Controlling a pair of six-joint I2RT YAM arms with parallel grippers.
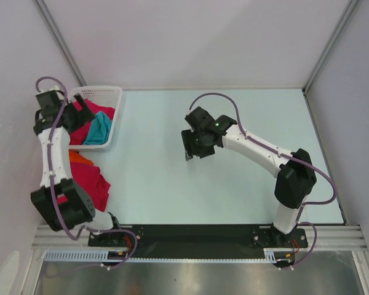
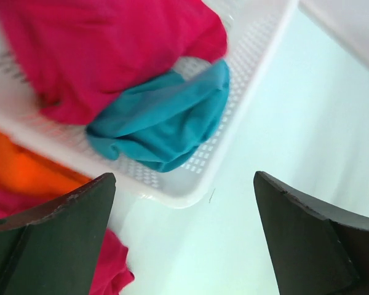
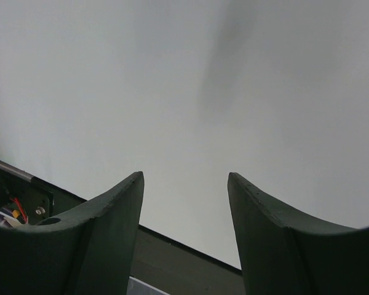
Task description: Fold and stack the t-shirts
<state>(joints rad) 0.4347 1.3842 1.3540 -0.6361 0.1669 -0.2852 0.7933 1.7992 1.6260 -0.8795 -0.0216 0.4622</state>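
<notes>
— Spotted anything close to the bases?

— Found a loose crimson t-shirt crumpled on the table just beside the left arm, with an orange t-shirt touching its far edge. Saw no fold in either.

— And beyond those?

— Noted the white basket holding a second crimson t-shirt and a teal t-shirt, the latter tucked toward the near wall. Saw the left gripper hanging over that basket, fingers spread wide, nothing between them.

— Placed how against the teal one?

— Sat just short of it. Found the bundle ahead of the fingertips, bunched, its longer side slanting across the gap. Probably called for a reach forward and down.

— Right side?

— Caught the right gripper over bare table, well apart from every shirt, fingers parted and empty. Judged the left arm far nearer.
</notes>
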